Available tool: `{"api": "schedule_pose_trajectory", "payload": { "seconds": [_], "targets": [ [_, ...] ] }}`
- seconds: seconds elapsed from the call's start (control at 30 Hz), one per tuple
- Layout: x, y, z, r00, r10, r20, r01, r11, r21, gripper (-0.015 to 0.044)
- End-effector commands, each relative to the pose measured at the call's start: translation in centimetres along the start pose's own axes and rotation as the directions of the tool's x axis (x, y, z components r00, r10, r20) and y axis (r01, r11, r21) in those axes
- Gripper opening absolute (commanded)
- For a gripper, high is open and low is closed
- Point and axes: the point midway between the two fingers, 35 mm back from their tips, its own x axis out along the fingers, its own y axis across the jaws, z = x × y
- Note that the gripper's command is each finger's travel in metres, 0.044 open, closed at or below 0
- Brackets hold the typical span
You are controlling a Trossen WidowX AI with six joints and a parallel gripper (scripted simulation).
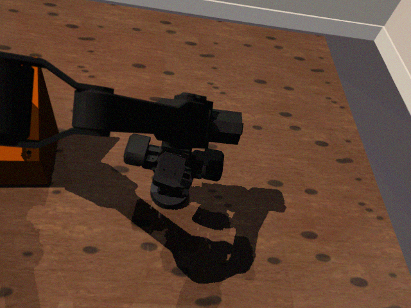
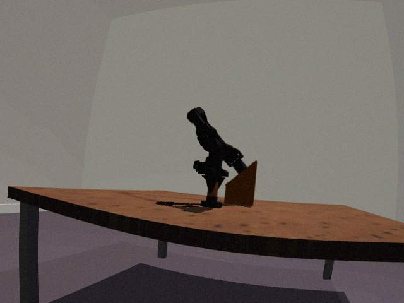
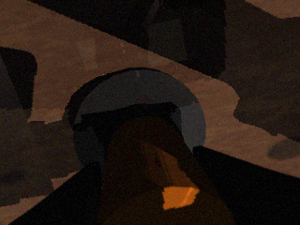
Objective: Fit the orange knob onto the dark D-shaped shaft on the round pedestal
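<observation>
Wrist view: the knob point(image 3: 150, 155) point(image 2: 215, 189) is looming dark orange, catching one bright patch, its hole staying out of sight. The gripper point(image 3: 147, 162) point(image 2: 212, 194) point(image 1: 171, 189) is standing partly open around it, still gripping the knob as it is lowered onto the pedestal point(image 3: 136, 89) point(image 2: 211, 204) point(image 1: 169, 201) beyond.

Knob point(image 2: 215, 189) point(image 3: 136, 145): orange, mostly in deep shade, one bright lit patch in wrist view; roughly upright above the pedestal point(image 1: 169, 201) point(image 2: 211, 204) point(image 3: 193, 123). Pedestal: round, dark grey, flat on the tabletop, partly covered by shadow. Seating contact unclear; D-shaped shaft not distinguishable, flat side unreadable.
</observation>
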Motion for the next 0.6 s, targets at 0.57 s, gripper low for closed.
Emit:
{"api": "schedule_pose_trajectory", "payload": {
  "seconds": [0.57],
  "targets": [
    [-4.8,0.4,-0.3,1.0,-0.001,-0.008,0.001,1.0,-0.001,0.044]
  ]
}}
